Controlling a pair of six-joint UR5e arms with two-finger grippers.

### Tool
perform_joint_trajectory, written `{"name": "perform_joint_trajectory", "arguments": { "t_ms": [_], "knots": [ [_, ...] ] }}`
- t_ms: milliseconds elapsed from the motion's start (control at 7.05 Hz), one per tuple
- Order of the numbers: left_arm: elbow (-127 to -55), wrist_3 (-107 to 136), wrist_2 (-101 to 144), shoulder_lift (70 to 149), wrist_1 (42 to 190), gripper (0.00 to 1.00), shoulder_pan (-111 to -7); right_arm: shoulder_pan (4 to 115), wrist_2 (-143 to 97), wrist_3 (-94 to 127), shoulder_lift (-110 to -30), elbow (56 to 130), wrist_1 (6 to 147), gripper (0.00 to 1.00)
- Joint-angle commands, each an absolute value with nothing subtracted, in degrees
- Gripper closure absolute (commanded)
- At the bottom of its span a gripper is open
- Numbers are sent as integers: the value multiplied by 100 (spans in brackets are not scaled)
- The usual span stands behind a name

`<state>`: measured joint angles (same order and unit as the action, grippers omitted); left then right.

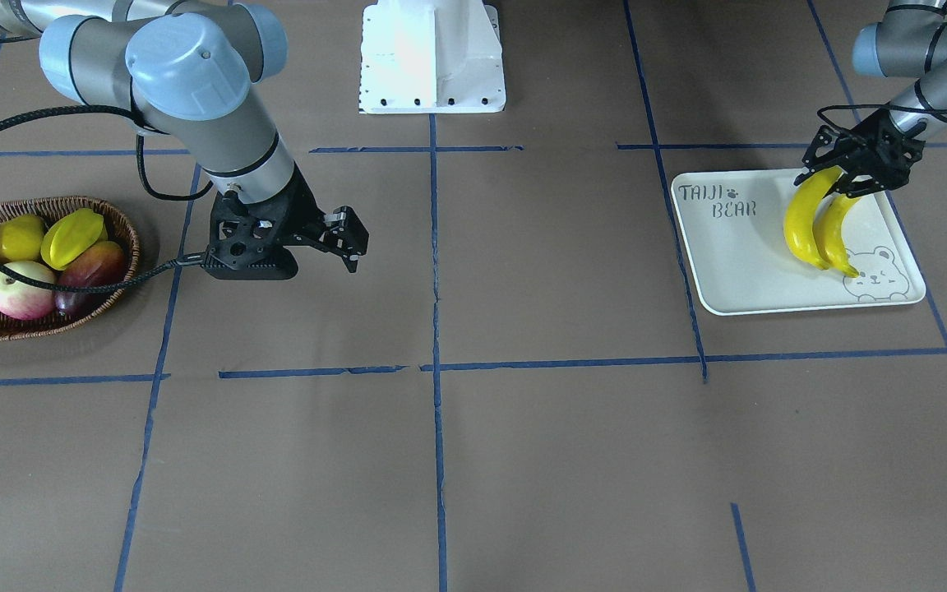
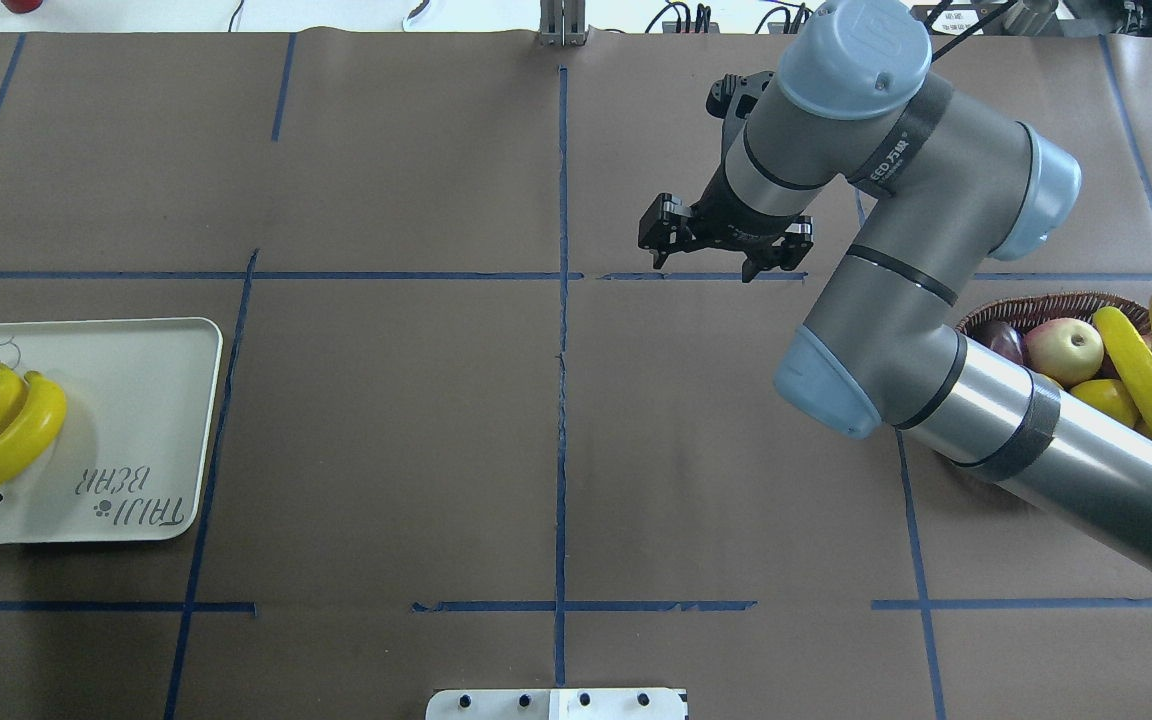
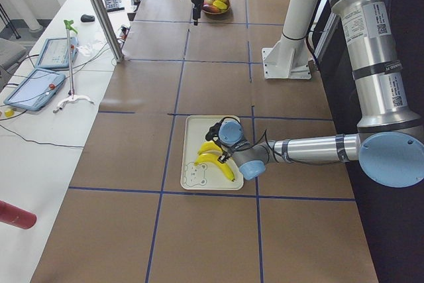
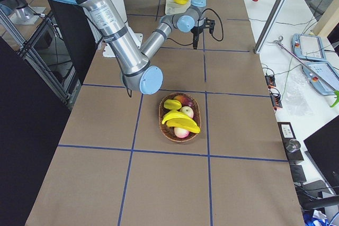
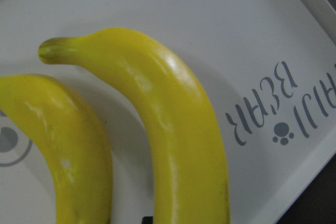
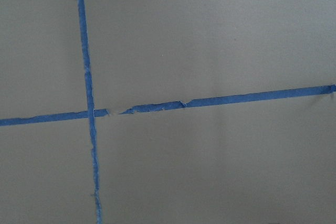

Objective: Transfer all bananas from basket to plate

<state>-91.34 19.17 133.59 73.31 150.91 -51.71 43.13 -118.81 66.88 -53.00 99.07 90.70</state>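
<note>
Two bananas [image 1: 802, 226] on plate [image 1: 736, 271]; two more bananas [image 2: 1136, 375] left in basket [image 1: 116, 222]. Left pincer [image 1: 839, 179] at ends opposite plated stems, grip cannot tell. Right pincer [image 2: 704, 268] released, empty, above table [image 1: 523, 452].

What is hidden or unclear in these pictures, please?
- Left gripper: cut off by the overhead view's edge; in the front view its own body hides its hold on the curved yellow bananas.
- Oval brown wicker basket: partly covered by the grey right arm overhead; cut by the front view's edge.
</note>
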Motion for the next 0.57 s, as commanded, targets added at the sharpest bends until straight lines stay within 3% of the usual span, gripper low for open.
{"name": "perform_joint_trajectory", "arguments": {
  "t_ms": [0, 425],
  "knots": [
    [-9027, 1916, 13359, 7348, 15091, 68, -5168, 4307, -11874, 6688, -5300, 9905, 9070, 0],
    [-8965, 1916, 13359, 7356, 15091, 52, -5177, 4298, -11865, 6688, -5300, 9905, 9062, 0]
  ]
}}
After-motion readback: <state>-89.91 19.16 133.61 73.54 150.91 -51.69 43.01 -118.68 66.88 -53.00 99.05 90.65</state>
